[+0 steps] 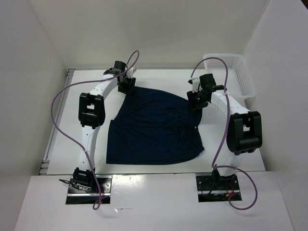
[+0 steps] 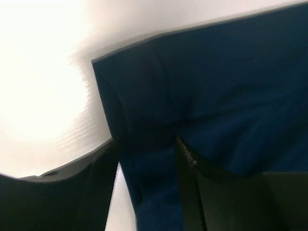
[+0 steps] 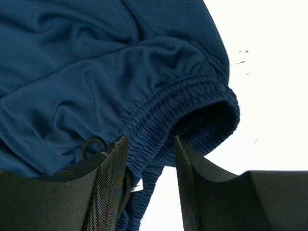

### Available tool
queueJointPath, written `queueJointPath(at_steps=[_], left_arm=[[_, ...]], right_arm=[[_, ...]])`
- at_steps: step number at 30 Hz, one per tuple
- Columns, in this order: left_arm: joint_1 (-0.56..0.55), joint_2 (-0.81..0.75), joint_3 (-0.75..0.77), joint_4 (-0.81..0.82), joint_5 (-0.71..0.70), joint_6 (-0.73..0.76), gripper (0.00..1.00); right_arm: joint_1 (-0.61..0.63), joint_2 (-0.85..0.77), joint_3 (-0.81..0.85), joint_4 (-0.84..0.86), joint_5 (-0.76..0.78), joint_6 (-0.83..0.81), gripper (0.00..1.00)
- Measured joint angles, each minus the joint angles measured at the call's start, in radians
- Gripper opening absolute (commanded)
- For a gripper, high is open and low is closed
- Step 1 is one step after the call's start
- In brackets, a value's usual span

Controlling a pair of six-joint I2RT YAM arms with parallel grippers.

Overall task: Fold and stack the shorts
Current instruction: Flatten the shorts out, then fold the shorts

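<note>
in the overhead view the navy shorts (image 1: pixel 154 127) lie spread flat in the middle of the white table (image 1: pixel 163 79), one long edge toward 6 o'clock. the left gripper (image 1: pixel 126 85) sits on their 11 o'clock corner. only its wrist camera shows its fingers (image 2: pixel 96 192) open over a flat hemmed edge of cloth, with bare table at 9 o'clock. the right gripper (image 1: pixel 197 102) is at the shorts' 2 o'clock corner. its wrist view alone shows the gathered elastic waistband (image 3: pixel 183 103) pinched between its fingers (image 3: pixel 108 187). a white basket (image 1: pixel 236 72) at the table's 1 o'clock corner appears only from above.
</note>
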State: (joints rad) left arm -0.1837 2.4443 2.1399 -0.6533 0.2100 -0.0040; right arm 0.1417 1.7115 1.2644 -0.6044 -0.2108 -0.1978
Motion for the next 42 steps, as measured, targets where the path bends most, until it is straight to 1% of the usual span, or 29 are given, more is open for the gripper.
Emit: queueJointPath(at_steps=[1, 6, 7, 8, 10, 11, 14, 15, 19, 21, 23, 25, 26, 28, 29, 30, 31, 37, 42], left_arm=[[0.001, 0.024, 0.02, -0.002, -0.003, -0.003, 0.57], [0.007, 0.029, 0.075, 0.004, -0.017, 0.0, 0.57], [0.007, 0.03, 0.077, 0.003, -0.016, 0.0, 0.55], [0.007, 0.033, 0.077, 0.003, -0.013, 0.0, 0.51], [0.006, 0.042, 0.077, 0.002, -0.006, 0.0, 0.46], [0.006, 0.051, 0.077, 0.001, -0.002, 0.001, 0.41], [0.005, 0.063, 0.08, 0.002, 0.01, -0.001, 0.33], [0.004, 0.064, 0.08, 0.001, 0.014, 0.001, 0.23], [-0.002, 0.077, 0.096, 0.002, 0.023, 0.001, 0.04], [-0.009, 0.079, 0.097, 0.001, 0.024, 0.001, 0.0], [-0.018, 0.079, 0.099, 0.001, 0.025, 0.001, 0.0], [-0.026, 0.08, 0.103, -0.001, 0.026, 0.0, 0.0], [-0.026, 0.082, 0.11, -0.004, 0.026, 0.0, 0.0], [-0.028, 0.085, 0.123, -0.006, 0.027, 0.0, 0.0], [-0.028, 0.085, 0.135, -0.009, 0.027, 0.0, 0.0], [-0.027, 0.087, 0.148, -0.01, 0.027, 0.0, 0.0], [-0.023, 0.087, 0.165, -0.011, 0.027, 0.0, 0.0], [0.023, 0.087, 0.319, -0.039, 0.004, 0.0, 0.0], [0.083, 0.068, 0.483, -0.103, -0.007, 0.0, 0.0]], right_arm=[[-0.003, 0.0, 0.003, -0.005, -0.002, 0.0, 0.49], [-0.015, 0.008, 0.004, -0.023, -0.011, 0.0, 0.49], [-0.019, 0.016, 0.004, -0.023, -0.014, 0.0, 0.52], [-0.026, 0.025, 0.004, -0.024, -0.016, 0.003, 0.55], [-0.04, 0.05, 0.004, -0.023, -0.027, 0.005, 0.57], [-0.045, 0.066, 0.004, -0.023, -0.034, 0.007, 0.58], [-0.055, 0.113, 0.007, -0.022, -0.052, 0.019, 0.63], [-0.055, 0.128, 0.01, -0.022, -0.06, 0.022, 0.63], [-0.055, 0.177, 0.048, -0.018, -0.095, 0.036, 0.63], [-0.055, 0.193, 0.086, -0.016, -0.113, 0.048, 0.63], [-0.055, 0.206, 0.124, -0.012, -0.136, 0.053, 0.63], [-0.055, 0.214, 0.152, -0.005, -0.161, 0.059, 0.56], [-0.055, 0.218, 0.163, -0.003, -0.174, 0.065, 0.44], [-0.055, 0.228, 0.172, 0.013, -0.191, 0.075, 0.3], [-0.055, 0.236, 0.175, 0.016, -0.193, 0.082, 0.21], [-0.055, 0.244, 0.176, 0.021, -0.192, 0.085, 0.01], [-0.055, 0.255, 0.176, 0.029, -0.188, 0.089, 0.0], [-0.055, 0.288, 0.198, 0.034, -0.156, 0.1, 0.0], [-0.058, 0.288, 0.366, 0.005, -0.205, 0.045, 0.0]])
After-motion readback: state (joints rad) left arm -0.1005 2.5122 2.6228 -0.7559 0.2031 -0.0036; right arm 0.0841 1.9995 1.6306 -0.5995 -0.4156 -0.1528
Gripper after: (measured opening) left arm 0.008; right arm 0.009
